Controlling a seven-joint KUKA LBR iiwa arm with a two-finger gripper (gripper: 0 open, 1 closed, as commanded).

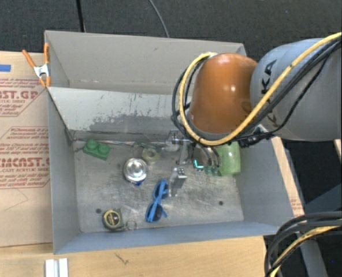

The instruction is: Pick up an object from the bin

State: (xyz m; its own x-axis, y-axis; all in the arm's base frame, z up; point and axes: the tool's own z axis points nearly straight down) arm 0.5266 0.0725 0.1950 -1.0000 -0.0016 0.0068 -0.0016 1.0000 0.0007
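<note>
In the camera view, from above and a little to one side: reaches in from the right and bends down under the orange wrist cover (223,94), with the tool (181,169) low over the floor of the grey metal bin (61,154), right of centre. Cannot tell whether open or closed, nor see anything gripped. Nearest on the floor, just below and a little left of the tool in this view, toward the bin's near wall: a pair of blue sunglasses (157,202), lying lengthwise from the tool's end down to that wall, slightly slanted, with the upper end almost under the tool. Just beside on the right, partly under the wrist: a pale green block-like thing (230,159). Further left, well apart: a shiny silver round cap (135,169), a green toy brick (96,149) by the back slope, and a small dark round thing with a gold centre (111,218) near the front corner. Probably calls for a short shift toward the near wall and a grip across the sunglasses' narrow width, not along the length.
</note>
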